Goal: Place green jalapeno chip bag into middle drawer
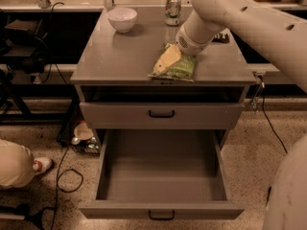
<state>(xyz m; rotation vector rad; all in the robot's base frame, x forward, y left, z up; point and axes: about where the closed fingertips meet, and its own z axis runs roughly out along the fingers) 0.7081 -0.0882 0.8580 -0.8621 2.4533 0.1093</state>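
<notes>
Gripper (163,64): lowered onto the left end of the green jalapeno chip bag (179,67), touching it; its spread or closure cannot be told.
Green jalapeno chip bag: laid flat at the front edge of the cabinet top (120,56).
Middle drawer (163,174): pulled out, below the shut upper drawer (201,115).
Bowl (122,19), soda can (172,8): stood at the rear.

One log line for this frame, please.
gripper: at green jalapeno chip bag on cabinet top | middle drawer: open, no bag inside

Smooth white arm (249,18), small dark holes; pale yellow tool (165,61) over cabinet top (120,56).
</notes>
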